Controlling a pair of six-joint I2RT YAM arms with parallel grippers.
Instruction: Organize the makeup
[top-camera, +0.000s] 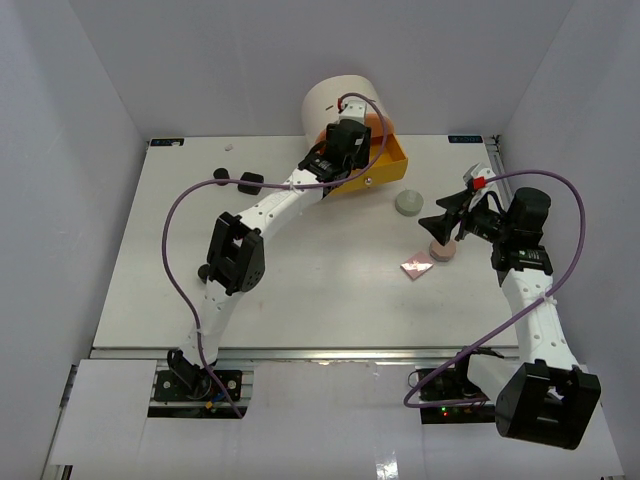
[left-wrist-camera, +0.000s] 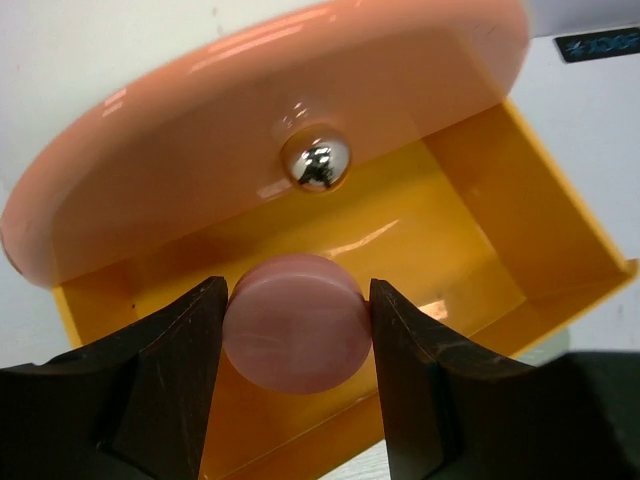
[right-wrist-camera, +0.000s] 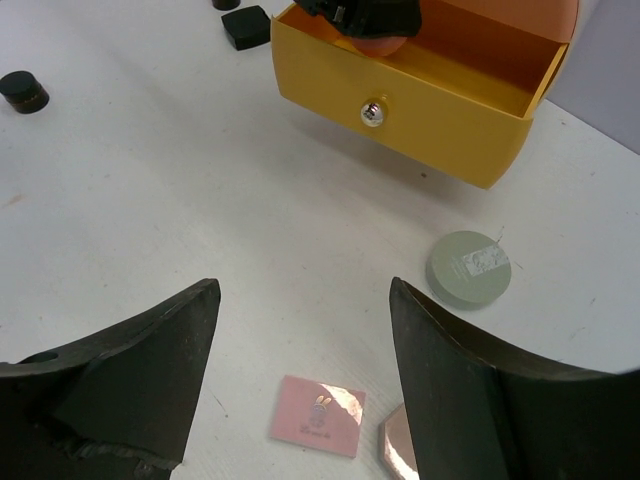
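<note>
Your left gripper (left-wrist-camera: 298, 300) pinches the pink compact (left-wrist-camera: 297, 345) by its rim, over the yellow drawer (left-wrist-camera: 560, 200). It looks light, rigid and slick, so hold across 2 opposite edges. Your right gripper (right-wrist-camera: 300, 330) hangs open, empty, above the pink palette (right-wrist-camera: 317, 415).

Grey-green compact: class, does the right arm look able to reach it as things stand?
Probably yes. The right end effector is open and empty, the compact lies uncovered nearby, and only bare table separates them.
</note>
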